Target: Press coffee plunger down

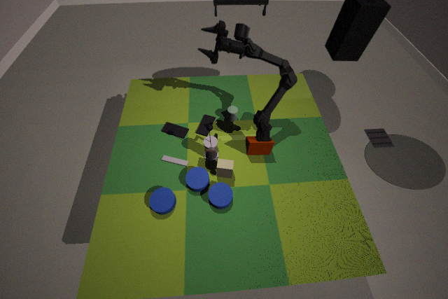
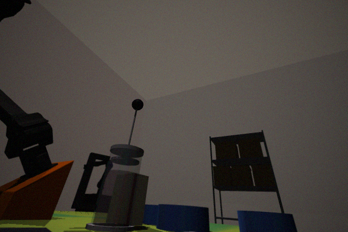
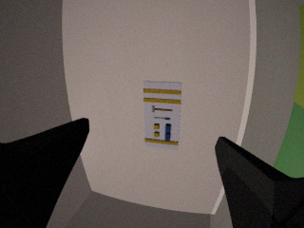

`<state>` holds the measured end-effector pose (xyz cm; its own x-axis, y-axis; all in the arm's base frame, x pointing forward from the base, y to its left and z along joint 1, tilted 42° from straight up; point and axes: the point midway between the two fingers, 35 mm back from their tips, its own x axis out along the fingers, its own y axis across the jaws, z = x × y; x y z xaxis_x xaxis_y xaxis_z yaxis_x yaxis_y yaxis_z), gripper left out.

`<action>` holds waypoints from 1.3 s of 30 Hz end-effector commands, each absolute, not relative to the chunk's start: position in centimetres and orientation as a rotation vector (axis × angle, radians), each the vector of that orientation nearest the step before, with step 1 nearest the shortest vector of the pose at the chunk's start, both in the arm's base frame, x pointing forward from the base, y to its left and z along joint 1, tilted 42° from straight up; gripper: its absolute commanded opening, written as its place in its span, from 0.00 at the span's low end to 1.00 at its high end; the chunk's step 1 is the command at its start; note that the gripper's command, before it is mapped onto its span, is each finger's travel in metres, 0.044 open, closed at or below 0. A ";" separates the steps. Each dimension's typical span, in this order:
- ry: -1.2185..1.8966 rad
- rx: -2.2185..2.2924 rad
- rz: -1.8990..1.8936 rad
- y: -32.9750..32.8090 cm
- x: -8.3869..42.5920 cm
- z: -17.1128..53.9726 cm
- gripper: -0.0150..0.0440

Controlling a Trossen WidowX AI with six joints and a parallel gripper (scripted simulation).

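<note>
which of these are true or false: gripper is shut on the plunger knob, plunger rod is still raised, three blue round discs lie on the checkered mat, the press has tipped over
1. The black parallel-jaw gripper is shut on the round black plunger knob. False: its fingers stand wide open with nothing between them, up in the air far from the press.
2. The thin plunger rod stands raised above the lid. True.
3. Three blue round discs lie on the green checkered mat. True.
4. The glass coffee press has tipped over. False: it stands upright on the mat.
</note>
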<state>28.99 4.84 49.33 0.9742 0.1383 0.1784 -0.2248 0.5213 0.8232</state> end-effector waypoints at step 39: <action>0.543 -0.733 -0.089 15.4 22.9 13.3 1.00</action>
